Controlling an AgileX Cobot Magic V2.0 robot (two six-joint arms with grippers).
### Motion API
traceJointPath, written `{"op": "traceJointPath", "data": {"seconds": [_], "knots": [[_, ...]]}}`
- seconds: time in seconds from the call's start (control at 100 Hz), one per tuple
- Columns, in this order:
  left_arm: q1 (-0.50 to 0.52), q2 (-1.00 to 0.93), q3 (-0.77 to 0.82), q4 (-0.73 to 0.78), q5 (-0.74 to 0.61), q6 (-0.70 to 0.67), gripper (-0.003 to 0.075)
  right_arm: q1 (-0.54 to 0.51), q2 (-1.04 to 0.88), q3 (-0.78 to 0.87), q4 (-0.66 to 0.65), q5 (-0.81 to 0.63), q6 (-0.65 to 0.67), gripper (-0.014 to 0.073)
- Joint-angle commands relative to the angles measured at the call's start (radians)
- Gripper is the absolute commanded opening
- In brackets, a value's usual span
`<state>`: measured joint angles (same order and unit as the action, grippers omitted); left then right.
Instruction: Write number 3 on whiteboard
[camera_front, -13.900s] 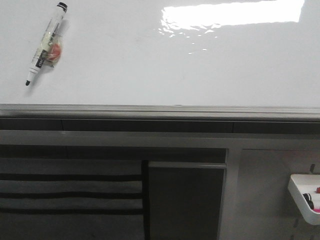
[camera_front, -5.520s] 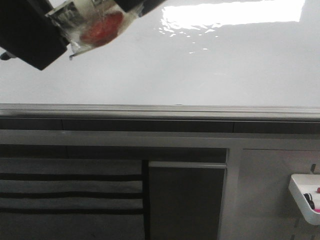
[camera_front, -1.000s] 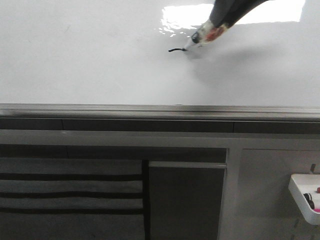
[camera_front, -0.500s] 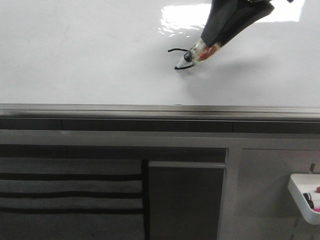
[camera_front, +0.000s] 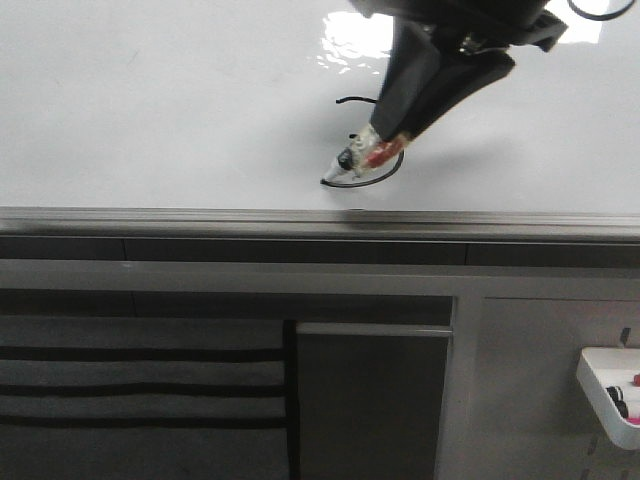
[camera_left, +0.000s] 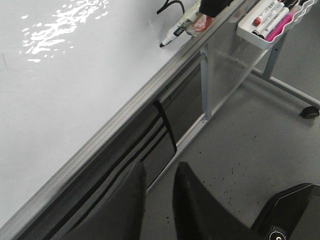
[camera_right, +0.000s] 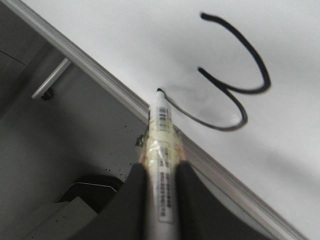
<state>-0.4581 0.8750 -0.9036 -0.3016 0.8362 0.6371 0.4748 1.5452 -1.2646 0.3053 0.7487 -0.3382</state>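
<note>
The whiteboard (camera_front: 180, 100) is a glossy white board with a grey edge strip (camera_front: 200, 218). My right gripper (camera_front: 398, 128) is shut on a marker (camera_front: 368, 157) whose tip touches the board near the edge strip. The number 3 (camera_front: 350, 99) is drawn in thin black ink, its lower curve ending at the tip. In the right wrist view the marker (camera_right: 162, 130) sits between my gripper's (camera_right: 161, 167) fingers, with the number 3 (camera_right: 260, 87) beyond it. My left gripper (camera_left: 159, 170) is off the board over the floor, slightly open and empty; its view shows the marker (camera_left: 177, 31).
A white tray (camera_front: 610, 395) with spare markers hangs low at the right; it also shows in the left wrist view (camera_left: 270, 22). Grey cabinet panels (camera_front: 370, 400) sit below the edge strip. A bright light patch (camera_front: 360, 30) reflects on the board.
My right gripper has moved the marker toward the board's near edge and to the left. The 3 grew from one short stroke to both curves.
</note>
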Motion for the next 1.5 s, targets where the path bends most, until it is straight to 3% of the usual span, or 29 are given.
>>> {"op": "traceJointPath", "data": {"seconds": [0.0, 0.3, 0.69, 0.87, 1.02, 1.49], "knots": [[0.003, -0.008, -0.027, -0.028, -0.058, -0.014, 0.0115, 0.026, -0.061, -0.067, 0.006, -0.004, -0.028, -0.0057], [0.003, -0.008, -0.027, -0.028, -0.067, -0.014, 0.0115, 0.176, -0.303, 0.045, 0.007, 0.016, -0.242, -0.0057], [0.003, -0.008, -0.027, -0.028, -0.072, -0.014, 0.0115, 0.182, -0.340, 0.080, 0.007, 0.016, -0.285, -0.0057], [0.003, -0.008, -0.027, -0.032, -0.097, -0.014, 0.0115, 0.188, -0.340, 0.080, 0.007, -0.023, -0.378, -0.0057], [0.003, -0.008, -0.027, -0.065, -0.097, -0.014, 0.0115, 0.205, -0.340, 0.080, 0.007, -0.049, -0.535, -0.0057], [0.003, -0.008, -0.027, -0.070, -0.118, -0.014, 0.0115, 0.254, -0.309, 0.080, 0.007, -0.088, -0.553, -0.0057]]}}
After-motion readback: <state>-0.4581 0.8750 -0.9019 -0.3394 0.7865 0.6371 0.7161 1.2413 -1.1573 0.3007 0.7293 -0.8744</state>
